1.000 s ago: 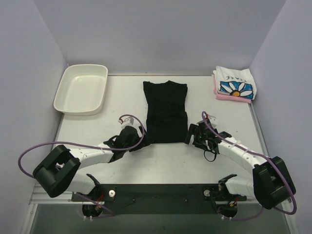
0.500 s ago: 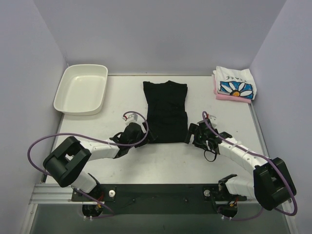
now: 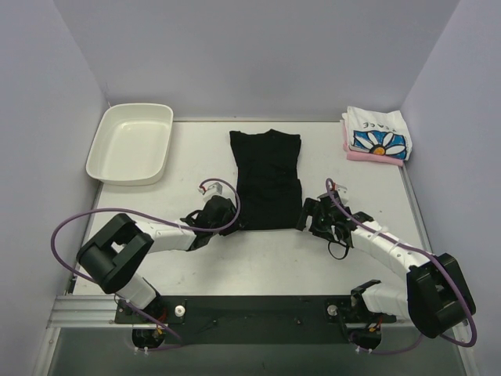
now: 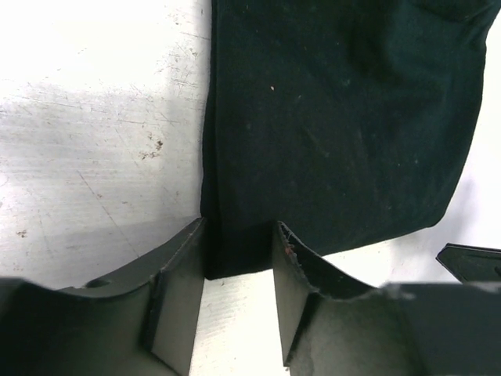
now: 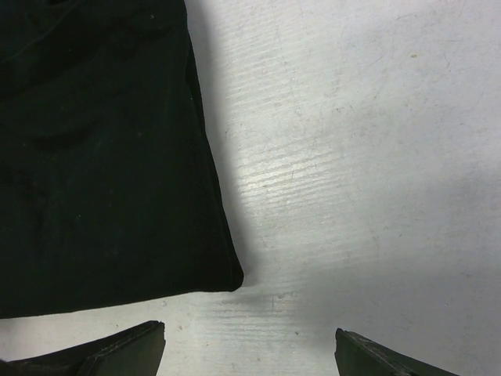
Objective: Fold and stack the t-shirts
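Black t-shirt: large plain black cloth t-shirt, flat at the table's centre, collar towards 12 o'clock, hem towards 6 o'clock; sides seem already folded in, making a narrow panel.
Finished stack: white daisy-print t-shirt folded on top of a folded pink t-shirt, at 2 o'clock from the black one, well apart.
Left gripper: left gripper sits at the panel's 7 o'clock hem corner, jaws about half open with the corner cloth filling the gap; whether the fingers pinch it firmly cannot be told.
Right gripper: right gripper lies low near the 5 o'clock hem corner, jaws wide, holding nothing; the corner is just ahead of them, not yet between.
Reason for placement: one gripper per hem corner suggests the hem is to be lifted and carried towards 12 o'clock for a crosswise fold.
Step judged: grasping the hem; the fold and stacking are not yet done.
Tray: white rounded rectangular plastic tray at 10 o'clock.
Surface: scuffed white table.
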